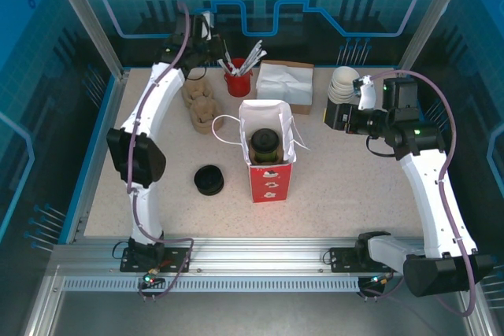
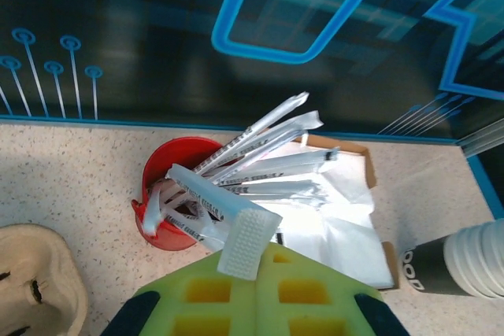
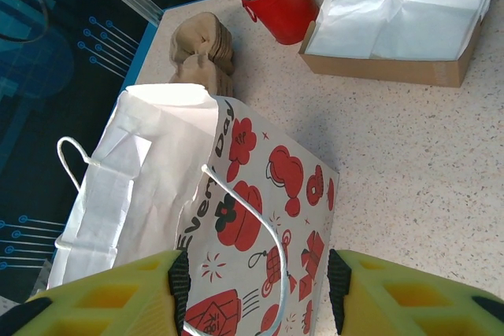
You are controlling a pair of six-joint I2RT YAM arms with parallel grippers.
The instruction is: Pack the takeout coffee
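Observation:
The takeout coffee (image 1: 265, 145), an olive-green cup with a black lid, stands upright inside the red-printed paper bag (image 1: 268, 164) at the table's middle. My left gripper (image 1: 219, 54) is at the far side over the red cup (image 1: 238, 80) of sachets. In the left wrist view it (image 2: 253, 261) is shut on the ribbed end of a white sachet (image 2: 236, 230), which slants up out of the red cup (image 2: 169, 194). My right gripper (image 1: 331, 118) hovers right of the bag. Its fingers are open (image 3: 256, 304) and face the bag's printed side (image 3: 268, 210) and string handle without touching them.
A box of white napkins (image 1: 285, 84) sits beside the red cup, and a stack of white paper cups (image 1: 344, 84) stands just behind the right gripper. Pulp cup carriers (image 1: 201, 104) lie left of the bag. A black stack of lids (image 1: 209, 180) sits front left.

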